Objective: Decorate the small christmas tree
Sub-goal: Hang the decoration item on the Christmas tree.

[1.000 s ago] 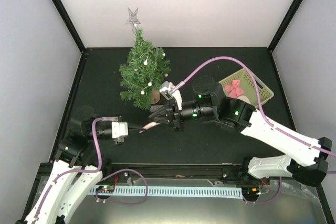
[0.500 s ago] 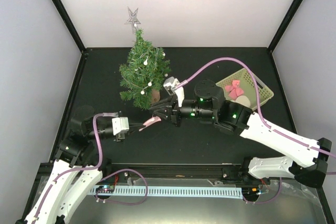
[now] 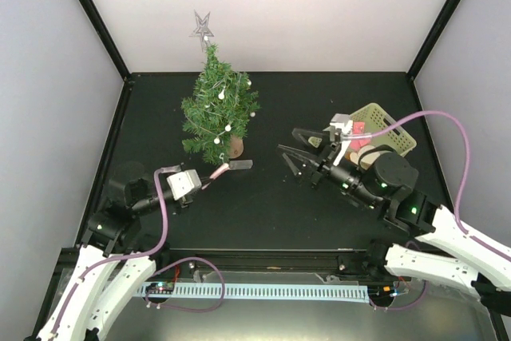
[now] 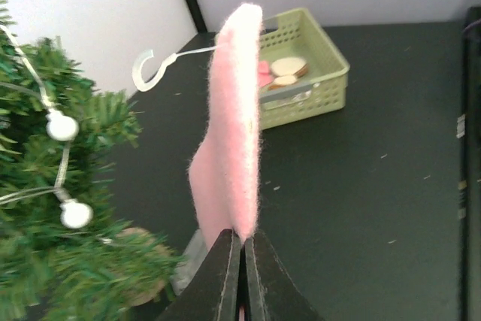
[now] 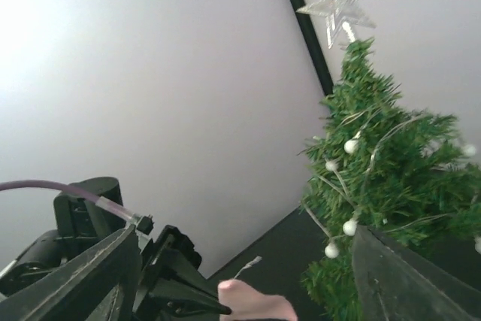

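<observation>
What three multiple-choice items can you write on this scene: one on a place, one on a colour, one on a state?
1. Where does the basket stand?
A. Left of the small christmas tree
B. Touching its base
C. Right of it, apart from it

2. What colour is the ornament that the left gripper holds?
A. Blue
B. Pink
C. Yellow

3. In what state is the right gripper?
A. Open, holding nothing
B. Shut on the ornament
C. Shut on the basket

Answers:
1. C: the top view shows the basket to the right of the tree, with a gap between them.
2. B: the left wrist view shows pink felt pinched between the shut fingers.
3. A: the top view shows its fingers spread with nothing between them.
</observation>
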Robot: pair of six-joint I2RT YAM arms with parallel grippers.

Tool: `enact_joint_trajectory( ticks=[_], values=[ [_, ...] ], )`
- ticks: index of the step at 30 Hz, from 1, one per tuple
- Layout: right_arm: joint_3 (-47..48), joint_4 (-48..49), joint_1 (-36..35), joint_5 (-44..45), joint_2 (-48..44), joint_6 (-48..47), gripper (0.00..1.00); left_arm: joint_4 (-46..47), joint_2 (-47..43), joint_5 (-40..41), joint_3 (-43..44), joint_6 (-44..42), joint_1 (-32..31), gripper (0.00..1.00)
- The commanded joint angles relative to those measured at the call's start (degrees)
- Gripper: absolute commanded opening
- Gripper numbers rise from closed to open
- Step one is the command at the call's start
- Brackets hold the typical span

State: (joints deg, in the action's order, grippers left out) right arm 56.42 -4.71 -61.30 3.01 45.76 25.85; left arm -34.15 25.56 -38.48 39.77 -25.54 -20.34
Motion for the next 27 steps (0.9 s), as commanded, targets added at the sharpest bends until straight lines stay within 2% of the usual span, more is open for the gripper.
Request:
enact_joint_trajectory(
  ticks=[1,2,3,4,7,15,27],
  values=[
    [-2.80,1.52,0.22,4.28,-3.15,-0.63,0.83,-4.17,-0.96,9.10,3.04,-11.47,-0.32,0.02],
    [-3.15,1.32,0.29,3.98,-3.48,-0.77,0.94,-4.68,-0.67,12.64,3.39,-13.33,-0.32,0.01],
    [-3.44,1.06,0.22,3.69,-3.75,-0.79,0.99,-4.95,-0.04,15.66,3.96,-14.44,-0.32,0.02],
    [-3.64,0.84,0.26,3.42,-3.89,-0.81,1.00,-5.20,0.67,19.03,4.91,-15.32,-0.32,0.02],
    [-3.77,0.06,0.21,2.24,-4.32,-1.47,1.00,-6.10,2.53,26.25,6.82,-18.26,-0.29,0.02],
    [-3.36,-2.20,0.22,1.34,-7.36,-5.15,1.00,-10.58,5.69,37.60,9.36,-28.45,-0.32,0.01],
    [-5.34,-2.64,0.22,5.96,-14.02,-8.15,1.00,-5.67,11.93,42.01,10.14,-34.49,-0.68,0.01]
  ],
)
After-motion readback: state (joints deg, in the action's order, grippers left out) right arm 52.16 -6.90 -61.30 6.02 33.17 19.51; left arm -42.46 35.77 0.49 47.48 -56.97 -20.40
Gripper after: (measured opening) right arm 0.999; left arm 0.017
